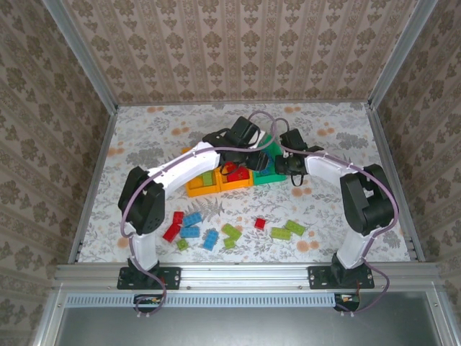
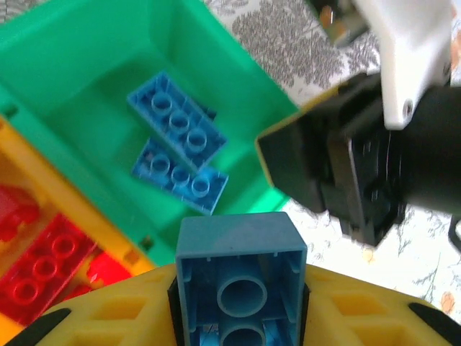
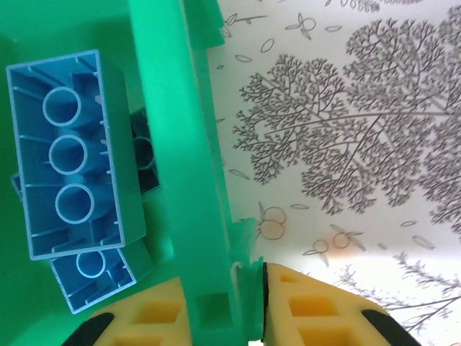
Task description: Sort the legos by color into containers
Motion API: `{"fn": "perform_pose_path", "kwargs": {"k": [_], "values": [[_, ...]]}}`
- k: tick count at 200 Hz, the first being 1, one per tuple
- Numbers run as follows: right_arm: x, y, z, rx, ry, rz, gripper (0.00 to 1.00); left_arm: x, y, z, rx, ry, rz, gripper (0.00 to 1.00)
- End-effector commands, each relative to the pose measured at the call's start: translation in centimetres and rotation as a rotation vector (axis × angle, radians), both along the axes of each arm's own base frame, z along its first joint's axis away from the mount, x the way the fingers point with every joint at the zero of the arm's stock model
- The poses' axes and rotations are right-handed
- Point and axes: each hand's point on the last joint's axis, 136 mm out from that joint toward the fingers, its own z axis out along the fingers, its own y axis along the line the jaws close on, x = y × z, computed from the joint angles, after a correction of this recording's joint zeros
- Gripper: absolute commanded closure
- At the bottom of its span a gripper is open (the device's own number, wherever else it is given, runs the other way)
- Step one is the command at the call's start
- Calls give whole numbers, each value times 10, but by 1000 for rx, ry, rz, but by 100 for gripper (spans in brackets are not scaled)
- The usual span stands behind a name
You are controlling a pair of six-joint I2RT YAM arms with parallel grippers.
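Note:
My left gripper (image 2: 241,306) is shut on a blue lego (image 2: 238,249), held hollow side toward the camera above the near corner of the green container (image 2: 238,65). Three blue legos (image 2: 176,119) lie inside that container. Beside it, an orange container (image 2: 86,209) holds red legos (image 2: 47,270). My right gripper (image 3: 223,306) is shut on the green container's side wall (image 3: 180,144), with blue legos (image 3: 68,155) just inside it. From above, the three containers (image 1: 234,176) stand in a row mid-table, with the left gripper (image 1: 248,156) and right gripper (image 1: 286,164) at the green one (image 1: 272,173).
Loose legos lie between the containers and the arm bases: red (image 1: 173,227), blue (image 1: 191,220), lime green (image 1: 230,232), another red (image 1: 259,223) and green (image 1: 288,231). The right gripper's black body (image 2: 360,180) hangs close to my left gripper. Patterned walls enclose the table.

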Motion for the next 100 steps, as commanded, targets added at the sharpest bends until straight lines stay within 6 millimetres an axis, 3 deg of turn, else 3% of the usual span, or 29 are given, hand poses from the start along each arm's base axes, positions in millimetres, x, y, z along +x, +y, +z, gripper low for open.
{"fn": "perform_pose_path", "kwargs": {"k": [1, 52, 73, 100], "values": [[-23, 14, 3, 94, 66, -39, 68, 16, -7, -2, -39, 31, 37, 58], [-54, -15, 28, 30, 30, -93, 30, 41, -18, -16, -90, 88, 103, 56], [-70, -21, 36, 19, 2, -62, 22, 48, -23, -20, -116, 107, 115, 56], [-95, -23, 32, 33, -11, -6, 20, 53, -32, -23, -142, 133, 112, 55]]}}
